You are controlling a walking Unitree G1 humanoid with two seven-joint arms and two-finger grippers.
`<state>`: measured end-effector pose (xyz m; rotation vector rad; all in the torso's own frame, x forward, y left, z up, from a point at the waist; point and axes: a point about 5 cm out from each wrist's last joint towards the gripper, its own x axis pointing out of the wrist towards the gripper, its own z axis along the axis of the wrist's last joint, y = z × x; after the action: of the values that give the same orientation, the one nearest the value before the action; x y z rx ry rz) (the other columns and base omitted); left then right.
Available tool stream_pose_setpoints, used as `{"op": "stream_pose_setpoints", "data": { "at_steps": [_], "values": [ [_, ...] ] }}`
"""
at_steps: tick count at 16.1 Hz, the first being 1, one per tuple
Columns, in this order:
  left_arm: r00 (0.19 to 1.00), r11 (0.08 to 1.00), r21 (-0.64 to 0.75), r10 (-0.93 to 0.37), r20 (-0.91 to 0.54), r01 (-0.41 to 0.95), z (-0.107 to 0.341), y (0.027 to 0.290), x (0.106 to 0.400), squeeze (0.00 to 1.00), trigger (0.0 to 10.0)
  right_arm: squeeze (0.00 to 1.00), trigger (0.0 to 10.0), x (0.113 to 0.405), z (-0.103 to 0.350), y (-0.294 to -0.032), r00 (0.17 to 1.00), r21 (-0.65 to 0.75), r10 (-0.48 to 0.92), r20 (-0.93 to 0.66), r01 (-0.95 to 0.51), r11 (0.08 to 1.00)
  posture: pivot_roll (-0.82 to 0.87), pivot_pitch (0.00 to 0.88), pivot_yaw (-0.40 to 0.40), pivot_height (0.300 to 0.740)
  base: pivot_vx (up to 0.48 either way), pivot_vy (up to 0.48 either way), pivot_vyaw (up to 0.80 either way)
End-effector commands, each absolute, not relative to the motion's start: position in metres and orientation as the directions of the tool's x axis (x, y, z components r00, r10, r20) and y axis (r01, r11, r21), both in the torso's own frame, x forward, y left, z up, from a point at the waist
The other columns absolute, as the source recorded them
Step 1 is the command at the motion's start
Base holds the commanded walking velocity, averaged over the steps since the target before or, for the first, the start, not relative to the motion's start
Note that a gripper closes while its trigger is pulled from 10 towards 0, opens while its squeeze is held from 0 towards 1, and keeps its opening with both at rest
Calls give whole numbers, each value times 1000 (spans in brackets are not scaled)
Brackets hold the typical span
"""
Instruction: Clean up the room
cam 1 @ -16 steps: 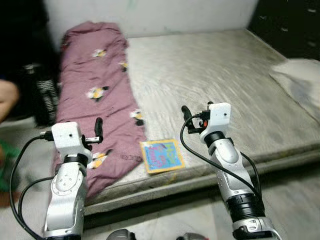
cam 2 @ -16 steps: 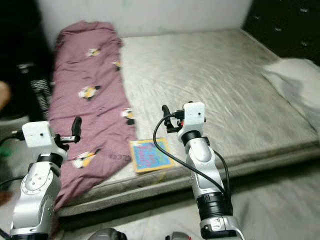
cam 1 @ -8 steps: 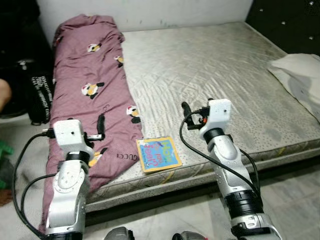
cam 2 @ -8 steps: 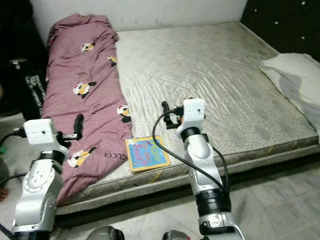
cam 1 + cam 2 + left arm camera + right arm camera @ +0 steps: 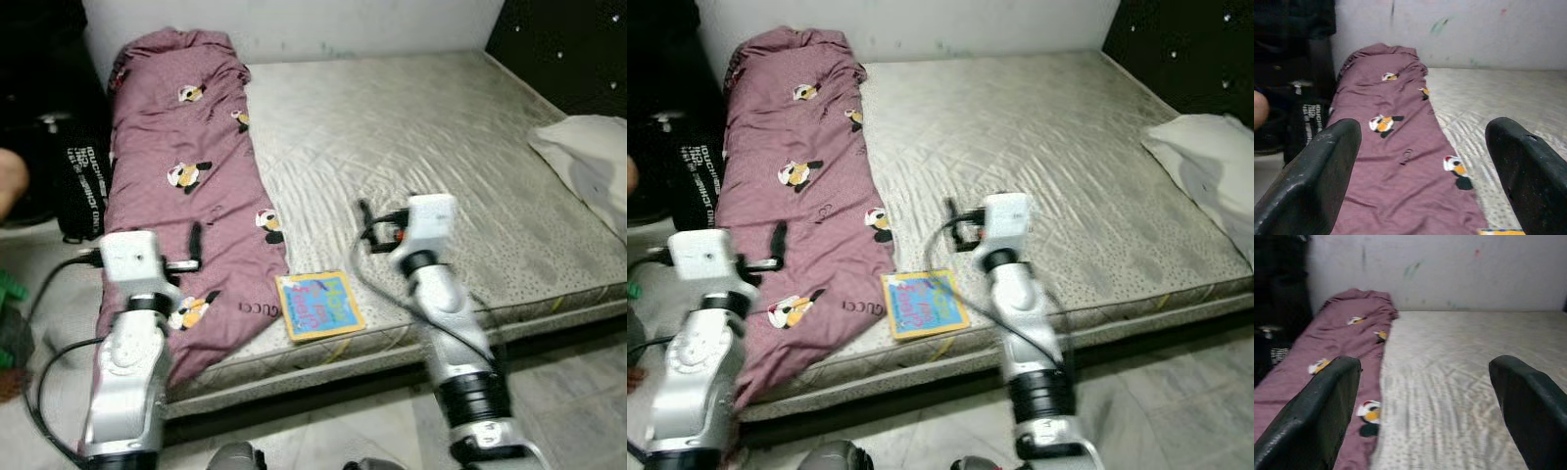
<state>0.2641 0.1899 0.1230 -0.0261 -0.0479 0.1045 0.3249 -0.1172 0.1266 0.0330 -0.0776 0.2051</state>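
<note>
A maroon blanket [image 5: 186, 166] printed with small pandas lies rumpled along the left side of the bare grey mattress [image 5: 421, 137], and its lower end hangs over the front edge. A colourful picture book [image 5: 319, 305] lies flat near that front edge, just right of the blanket. My left gripper [image 5: 194, 245] hovers open over the blanket's lower part, nothing between its fingers [image 5: 1312, 171]. My right gripper [image 5: 364, 217] stands open above the mattress, a little behind and to the right of the book, also empty.
A white pillow [image 5: 588, 157] rests at the mattress's right edge. A black printed bag [image 5: 83, 181] stands on the floor left of the bed, with a person's knee [image 5: 10, 186] beside it. A pale wall runs behind the bed, and grey tiled floor [image 5: 578, 392] lies in front.
The whole picture has shifted a little as the camera moved. Both arms hold about the same raised pose and both grippers stay open; the right arm is blurred now.
</note>
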Motion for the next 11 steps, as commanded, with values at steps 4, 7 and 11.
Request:
{"op": "stream_pose_setpoints", "data": {
  "at_steps": [4,7,11],
  "values": [
    [995,996,-30,86,45,-85,122,185,266,0,10000,0,10000,326,126,-127,982,16,172,77,-174,985,9,38,-2,740,0,0,0],
    [995,996,-30,86,48,-85,123,184,266,0,10000,0,10000,326,126,-127,982,14,175,76,-177,984,9,36,-3,740,0,0,0],
    [996,999,-36,40,74,-37,126,178,266,0,10000,0,10000,325,125,-127,981,10,178,73,-179,984,7,32,-3,740,161,0,0]
  ]
}}
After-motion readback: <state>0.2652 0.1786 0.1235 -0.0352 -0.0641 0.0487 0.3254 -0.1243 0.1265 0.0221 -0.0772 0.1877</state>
